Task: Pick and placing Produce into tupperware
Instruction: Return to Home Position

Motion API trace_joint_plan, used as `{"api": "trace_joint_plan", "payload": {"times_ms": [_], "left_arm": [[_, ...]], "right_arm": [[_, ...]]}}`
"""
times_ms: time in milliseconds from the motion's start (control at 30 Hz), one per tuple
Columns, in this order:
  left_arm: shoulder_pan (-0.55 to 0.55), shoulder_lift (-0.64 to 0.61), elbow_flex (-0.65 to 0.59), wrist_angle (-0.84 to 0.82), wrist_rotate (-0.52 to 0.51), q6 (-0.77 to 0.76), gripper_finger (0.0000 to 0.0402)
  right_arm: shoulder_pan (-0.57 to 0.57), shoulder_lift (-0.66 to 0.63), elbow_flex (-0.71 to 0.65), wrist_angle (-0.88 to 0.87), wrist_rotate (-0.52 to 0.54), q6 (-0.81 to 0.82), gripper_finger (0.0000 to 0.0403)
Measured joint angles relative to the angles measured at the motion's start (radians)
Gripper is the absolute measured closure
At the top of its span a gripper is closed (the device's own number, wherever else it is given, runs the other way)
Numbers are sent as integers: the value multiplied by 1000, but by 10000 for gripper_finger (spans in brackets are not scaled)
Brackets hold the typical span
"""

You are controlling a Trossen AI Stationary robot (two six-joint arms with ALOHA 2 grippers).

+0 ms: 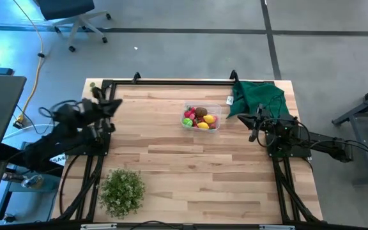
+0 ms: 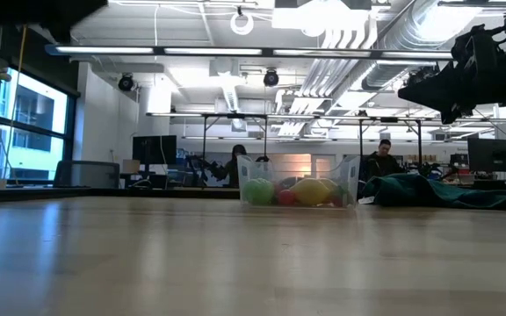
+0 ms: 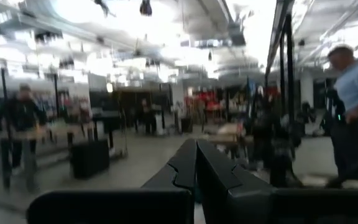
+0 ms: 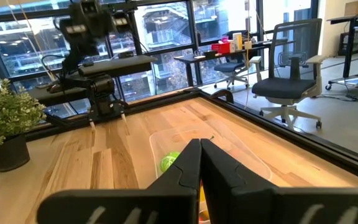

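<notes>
High view shows me the produce point(image 1: 200, 119) inside the tupperware point(image 1: 219, 115) toward the table's twelve o'clock, with the left gripper point(image 1: 114, 106) at its nine and the right gripper point(image 1: 246, 117) at its three (both pinched together, empty), the left still moving, the right parked clear, I judge.

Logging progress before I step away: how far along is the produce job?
Done: the produce sits in the tupperware; no fruit shows loose on the table. In hand: nothing; the left gripper and right gripper are shut, empty, at the table's sides. Left: seemingly nothing to pick.
</notes>
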Motion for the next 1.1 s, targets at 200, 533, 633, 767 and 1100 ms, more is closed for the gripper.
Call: {"api": "trace_joint_plan", "payload": {"times_ms": [200,533,633,767,1100], "left_arm": [[0,0,-154,92,0,-21,399],[0,0,-258,131,-11,83,399],[0,0,-259,73,-12,149,399],[0,0,-259,-46,-11,212,398],[0,9,-254,-129,-38,273,398]], "right_arm": [[0,0,0,0,0,0,403],[0,0,0,0,-3,0,403],[0,0,0,0,-3,0,403],[0,0,0,0,-3,0,403],[0,0,0,0,-3,0,403]]}}
